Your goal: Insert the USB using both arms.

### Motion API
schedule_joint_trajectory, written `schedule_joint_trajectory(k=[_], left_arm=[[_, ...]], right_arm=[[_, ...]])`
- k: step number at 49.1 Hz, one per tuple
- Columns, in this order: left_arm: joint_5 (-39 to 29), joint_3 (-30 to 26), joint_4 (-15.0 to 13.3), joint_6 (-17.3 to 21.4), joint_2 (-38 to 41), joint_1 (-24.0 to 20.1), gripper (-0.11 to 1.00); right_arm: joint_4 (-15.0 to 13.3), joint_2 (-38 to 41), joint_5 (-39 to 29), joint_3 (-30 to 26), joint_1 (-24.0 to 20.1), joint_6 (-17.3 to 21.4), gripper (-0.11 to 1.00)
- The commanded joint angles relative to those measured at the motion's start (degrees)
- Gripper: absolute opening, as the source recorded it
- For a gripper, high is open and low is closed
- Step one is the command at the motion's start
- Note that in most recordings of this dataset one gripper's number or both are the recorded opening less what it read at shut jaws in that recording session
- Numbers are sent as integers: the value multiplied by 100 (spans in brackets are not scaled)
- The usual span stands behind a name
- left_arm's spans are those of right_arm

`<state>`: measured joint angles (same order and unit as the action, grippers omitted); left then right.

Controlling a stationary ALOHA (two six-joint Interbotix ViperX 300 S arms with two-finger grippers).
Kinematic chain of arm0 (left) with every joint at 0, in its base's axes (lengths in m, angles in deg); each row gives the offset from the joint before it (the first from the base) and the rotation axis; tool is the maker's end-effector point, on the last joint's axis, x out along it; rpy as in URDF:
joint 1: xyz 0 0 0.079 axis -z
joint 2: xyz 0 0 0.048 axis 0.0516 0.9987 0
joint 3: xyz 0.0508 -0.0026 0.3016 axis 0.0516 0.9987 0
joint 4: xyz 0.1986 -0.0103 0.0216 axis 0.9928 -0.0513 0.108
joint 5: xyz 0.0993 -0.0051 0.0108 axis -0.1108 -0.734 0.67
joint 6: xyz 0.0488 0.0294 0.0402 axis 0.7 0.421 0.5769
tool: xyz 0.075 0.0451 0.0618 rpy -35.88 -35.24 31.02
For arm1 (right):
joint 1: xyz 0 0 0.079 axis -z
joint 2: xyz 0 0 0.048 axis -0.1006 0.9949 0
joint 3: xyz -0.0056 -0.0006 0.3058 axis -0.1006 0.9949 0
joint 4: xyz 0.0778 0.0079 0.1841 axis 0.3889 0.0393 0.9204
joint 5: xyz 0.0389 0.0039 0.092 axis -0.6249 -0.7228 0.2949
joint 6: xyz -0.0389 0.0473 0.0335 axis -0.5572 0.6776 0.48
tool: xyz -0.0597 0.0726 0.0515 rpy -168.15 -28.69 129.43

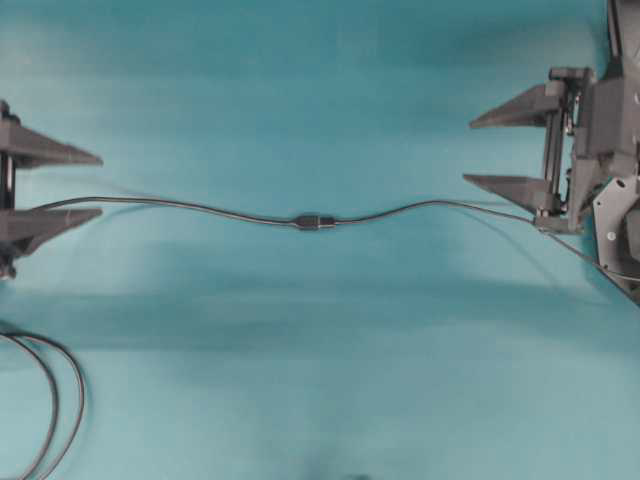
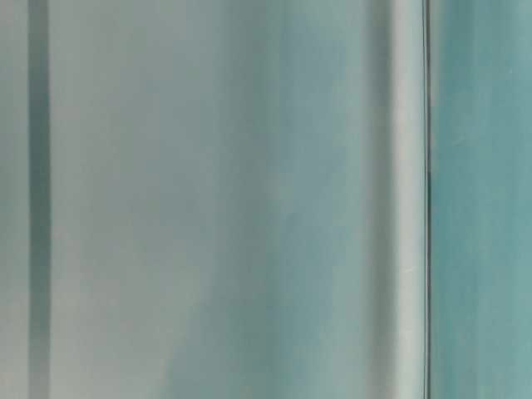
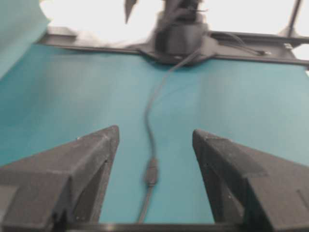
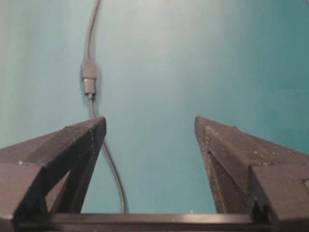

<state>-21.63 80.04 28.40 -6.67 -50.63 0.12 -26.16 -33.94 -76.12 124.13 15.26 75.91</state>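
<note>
USB sits mated with socket at centre of teal surface, cable running 9 to 3 o'clock. Insertion looks done; step reads as release and retreat, next calls for clearing arms without snagging cable. Left gripper at 9 o'clock, jaws wide apart, empty. Right gripper at 3 o'clock, jaws wide apart, empty; lower finger close by cable, contact unclear.

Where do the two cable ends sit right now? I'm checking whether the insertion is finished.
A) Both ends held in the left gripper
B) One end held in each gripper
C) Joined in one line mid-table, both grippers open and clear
C: the USB joint lies on the table, with the left gripper and right gripper open at opposite sides.
</note>
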Motion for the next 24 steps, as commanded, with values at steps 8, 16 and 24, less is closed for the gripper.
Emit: schedule_joint_trajectory(k=[8,16,24], left_arm=[[158,97,26,62,9,141,74],[176,141,26,62,0,141,74],[123,167,18,0,-18,123,74]], right_arm=[[-9,-255,53,132,-9,-316,80],[-9,-396,44,281,-9,-352,80],[-9,-545,149,439,-9,-308,80]])
